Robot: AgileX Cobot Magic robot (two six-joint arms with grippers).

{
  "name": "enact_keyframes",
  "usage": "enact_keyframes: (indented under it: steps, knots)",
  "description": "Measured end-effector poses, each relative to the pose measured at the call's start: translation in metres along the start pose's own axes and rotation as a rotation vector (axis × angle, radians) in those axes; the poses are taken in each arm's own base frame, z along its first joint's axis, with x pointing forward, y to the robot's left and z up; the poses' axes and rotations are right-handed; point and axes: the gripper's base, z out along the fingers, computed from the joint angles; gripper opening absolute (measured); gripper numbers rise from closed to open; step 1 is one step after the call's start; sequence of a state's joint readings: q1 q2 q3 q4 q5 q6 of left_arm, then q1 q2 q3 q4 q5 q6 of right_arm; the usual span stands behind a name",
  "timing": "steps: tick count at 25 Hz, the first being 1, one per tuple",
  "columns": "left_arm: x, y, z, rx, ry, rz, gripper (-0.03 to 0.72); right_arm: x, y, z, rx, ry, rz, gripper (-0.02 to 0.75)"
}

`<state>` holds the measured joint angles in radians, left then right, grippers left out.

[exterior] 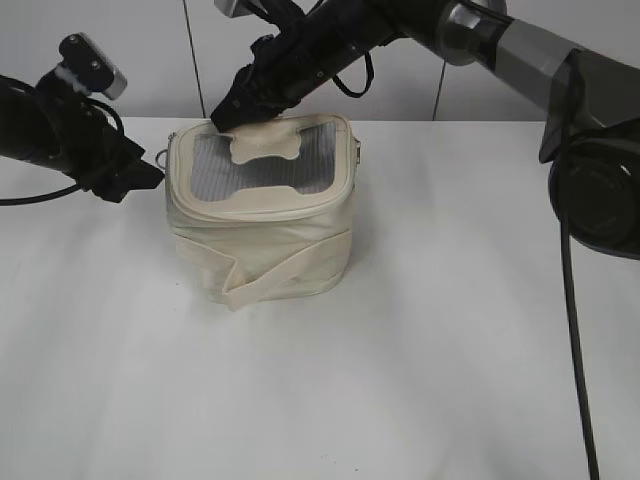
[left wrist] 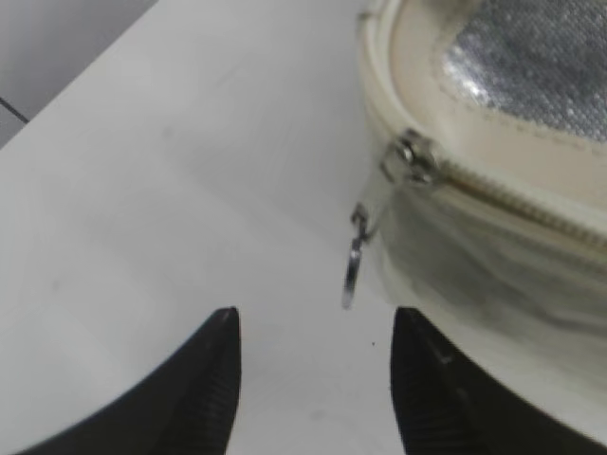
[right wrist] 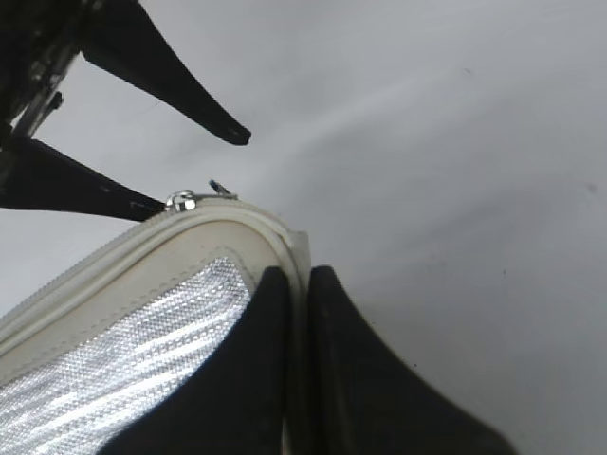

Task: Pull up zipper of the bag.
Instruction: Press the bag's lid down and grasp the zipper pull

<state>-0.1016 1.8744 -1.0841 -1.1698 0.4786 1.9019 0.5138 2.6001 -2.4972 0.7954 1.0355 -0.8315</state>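
A cream bag [exterior: 262,215] with a silver mesh lid stands on the white table. Its metal zipper slider [left wrist: 414,156] sits at the lid's left corner and the pull tab [left wrist: 355,265] hangs down from it. My left gripper [left wrist: 315,327] is open, just left of the bag, with the tab a little ahead of its fingertips. My right gripper [right wrist: 297,280] is shut on the bag's lid rim [right wrist: 285,237] at the far left corner, reaching in from the back [exterior: 228,112]. The slider also shows in the right wrist view [right wrist: 180,200].
The white table [exterior: 400,380] spreads wide in front of and to the right of the bag. A grey panelled wall [exterior: 150,50] stands behind. The right arm's base [exterior: 595,190] is at the far right edge.
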Motion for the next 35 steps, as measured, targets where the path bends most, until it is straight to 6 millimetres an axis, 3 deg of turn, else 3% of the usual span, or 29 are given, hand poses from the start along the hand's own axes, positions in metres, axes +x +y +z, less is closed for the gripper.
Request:
enact_keyframes:
  steps: [9, 26, 29, 35]
  knots:
    - [-0.01, 0.007, -0.002, -0.019, -0.039, 0.022, 0.393, 0.0, 0.0, 0.0, 0.0, 0.0, 0.007, 0.034]
    - [-0.015, -0.004, 0.027, -0.049, 0.004, 0.077, 0.351, 0.001, -0.001, 0.001, -0.001, 0.0, 0.012, 0.034]
    - [-0.018, -0.002, 0.027, -0.061, -0.01, 0.058, 0.29, 0.001, -0.001, 0.001, -0.001, 0.0, 0.012, 0.034]
    - [-0.027, -0.005, 0.029, -0.036, -0.037, 0.07, 0.097, 0.002, -0.002, 0.001, -0.002, 0.0, 0.014, 0.034]
